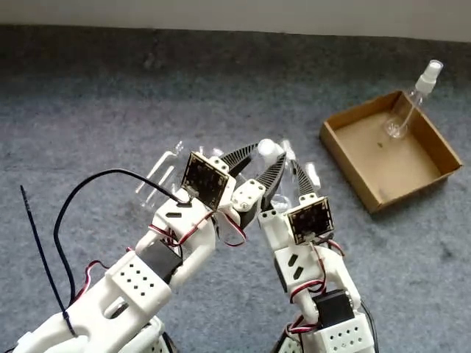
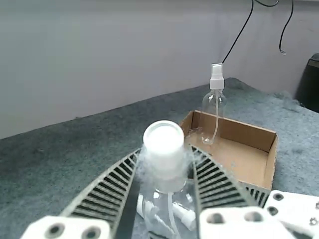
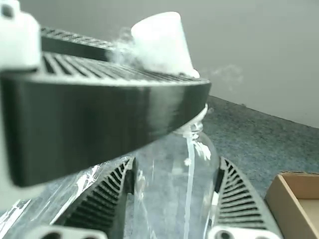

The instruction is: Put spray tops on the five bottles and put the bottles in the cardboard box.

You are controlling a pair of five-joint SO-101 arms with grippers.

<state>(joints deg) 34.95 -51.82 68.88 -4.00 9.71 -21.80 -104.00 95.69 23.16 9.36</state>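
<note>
Over grey carpet [image 1: 96, 95] mid-frame, left gripper [image 2: 165, 153] clamps a spray top [image 2: 163, 139], right gripper [image 3: 175, 168] grips the bottle [image 3: 172, 204]: capping, likely needing square seating next.

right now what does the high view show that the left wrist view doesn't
High view: white left arm, white right arm, clear loose items on grey carpet. Left wrist view: black cables against a pale wall. Both: the brown cardboard box holding one spray-topped clear bottle, and the left gripper shut on a white spray top.

No writing (labels, numbers, signs) can be read.
</note>
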